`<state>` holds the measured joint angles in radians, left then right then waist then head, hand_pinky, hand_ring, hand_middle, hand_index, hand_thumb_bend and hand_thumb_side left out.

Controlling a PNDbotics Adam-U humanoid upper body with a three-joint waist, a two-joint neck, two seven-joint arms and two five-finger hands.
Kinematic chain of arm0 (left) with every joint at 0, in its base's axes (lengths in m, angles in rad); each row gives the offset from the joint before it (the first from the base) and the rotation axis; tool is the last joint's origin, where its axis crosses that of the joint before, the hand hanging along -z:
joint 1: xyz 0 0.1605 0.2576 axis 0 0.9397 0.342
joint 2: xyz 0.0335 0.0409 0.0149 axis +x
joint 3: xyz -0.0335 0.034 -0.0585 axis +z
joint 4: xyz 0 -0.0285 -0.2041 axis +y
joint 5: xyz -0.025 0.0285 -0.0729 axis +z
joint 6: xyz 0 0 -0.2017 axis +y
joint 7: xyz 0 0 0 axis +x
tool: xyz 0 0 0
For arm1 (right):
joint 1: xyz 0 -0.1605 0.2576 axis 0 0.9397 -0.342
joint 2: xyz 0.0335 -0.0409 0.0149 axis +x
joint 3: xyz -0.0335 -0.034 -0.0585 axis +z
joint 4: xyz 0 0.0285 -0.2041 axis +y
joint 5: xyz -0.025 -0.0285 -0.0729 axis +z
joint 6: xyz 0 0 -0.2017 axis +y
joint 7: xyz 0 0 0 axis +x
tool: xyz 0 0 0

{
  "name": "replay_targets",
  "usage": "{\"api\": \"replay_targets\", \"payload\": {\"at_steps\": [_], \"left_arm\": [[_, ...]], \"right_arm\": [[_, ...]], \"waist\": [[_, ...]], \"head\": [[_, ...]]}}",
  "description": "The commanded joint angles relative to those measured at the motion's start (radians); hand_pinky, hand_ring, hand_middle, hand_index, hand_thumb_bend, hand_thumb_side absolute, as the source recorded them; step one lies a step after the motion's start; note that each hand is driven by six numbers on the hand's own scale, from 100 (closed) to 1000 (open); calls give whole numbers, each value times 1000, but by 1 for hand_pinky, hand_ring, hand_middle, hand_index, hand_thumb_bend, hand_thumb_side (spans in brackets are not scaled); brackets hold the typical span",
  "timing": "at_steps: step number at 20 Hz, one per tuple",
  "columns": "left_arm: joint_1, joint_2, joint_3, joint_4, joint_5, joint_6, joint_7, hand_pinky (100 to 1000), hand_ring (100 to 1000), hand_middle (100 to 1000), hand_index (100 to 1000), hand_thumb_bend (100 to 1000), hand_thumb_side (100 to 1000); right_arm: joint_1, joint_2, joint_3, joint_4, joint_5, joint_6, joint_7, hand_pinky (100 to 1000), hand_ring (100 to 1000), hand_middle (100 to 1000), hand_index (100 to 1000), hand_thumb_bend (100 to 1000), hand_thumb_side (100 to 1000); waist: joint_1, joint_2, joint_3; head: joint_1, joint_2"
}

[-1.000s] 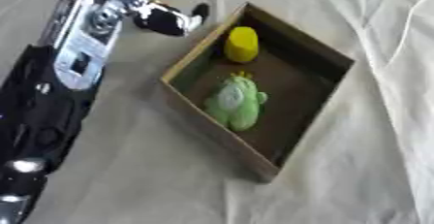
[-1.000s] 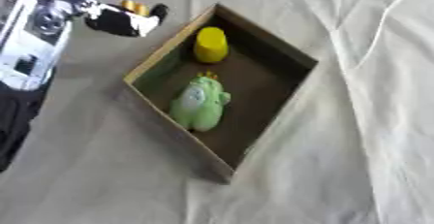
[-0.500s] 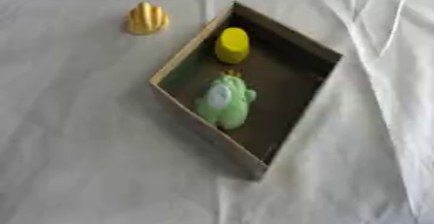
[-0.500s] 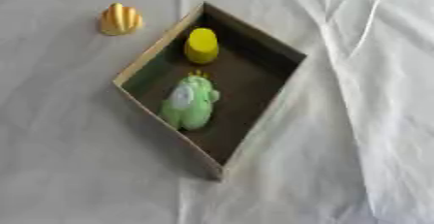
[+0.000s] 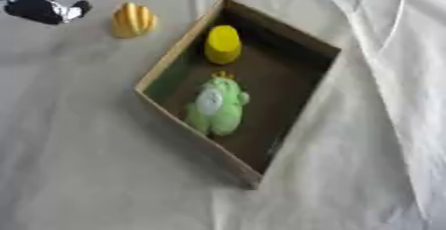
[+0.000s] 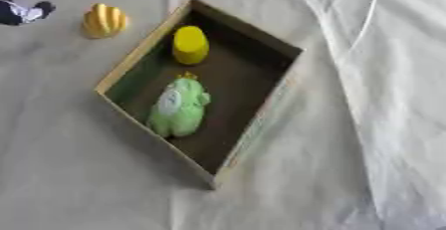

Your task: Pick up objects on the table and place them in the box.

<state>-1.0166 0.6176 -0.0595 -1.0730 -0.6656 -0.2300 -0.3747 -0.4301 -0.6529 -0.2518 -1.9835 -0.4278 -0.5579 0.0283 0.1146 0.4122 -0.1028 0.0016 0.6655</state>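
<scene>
**One ribbed yellow piece left outside the box**

While the cardboard box point(image 5: 178, 55) already holds a yellow cylinder point(image 5: 223, 44) at its far end and a green plush toy point(image 5: 215, 105) near the middle, a ribbed yellow-orange object point(image 5: 132, 19), shaped rather like a small shell or pastry, lies on the cloth-covered surface point(image 5: 78, 164) just beside the box's upper left wall, apart from it.

The left robot hand point(image 5: 39, 8) shows at the upper left corner, near the ribbed object but not touching it. It holds nothing; whether its fingers are straight or curled cannot be told from what shows. The right robot hand is out of view.

The ribbed piece looks small and light, probably a plastic or foam toy, so weight should be no trouble. Its rounded, ridged back may let fingers slide off if pressed from above. A better hold would likely be across its narrower sides, thumb on one flank and fingers on the other, with the ridges giving some purchase. The cloth beneath it is wrinkled and could bunch up under fingertips coming in low.
</scene>
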Motion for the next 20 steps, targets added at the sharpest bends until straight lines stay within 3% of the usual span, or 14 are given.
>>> {"api": "replay_targets", "payload": {"at_steps": [1, 7, 16, 20], "left_arm": [[-30, 53, 19, 11, 25, -26, -13, 930, 913, 832, 914, 359, 279], [-30, 61, 21, 29, 75, -47, -39, 927, 911, 829, 917, 357, 365], [-32, 53, 23, 54, 127, -36, -82, 925, 911, 833, 928, 319, 467], [-32, 52, 22, 64, 132, -23, -103, 925, 914, 837, 931, 348, 490]], "right_arm": [[-14, -39, -3, -17, 4, 1, 11, 857, 963, 647, 825, 100, 457], [-22, -42, 1, -17, 5, 5, 20, 857, 966, 644, 825, 100, 473], [-35, -37, 8, -17, 2, 12, 33, 858, 972, 640, 824, 100, 503], [-39, -34, 10, -17, 2, 14, 39, 858, 976, 639, 824, 100, 520]], "waist": [[2, -17, -7], [23, -9, -34], [40, 7, -65], [45, 15, -74]], "head": [[10, -20], [12, -30], [25, -49], [30, -54]]}}
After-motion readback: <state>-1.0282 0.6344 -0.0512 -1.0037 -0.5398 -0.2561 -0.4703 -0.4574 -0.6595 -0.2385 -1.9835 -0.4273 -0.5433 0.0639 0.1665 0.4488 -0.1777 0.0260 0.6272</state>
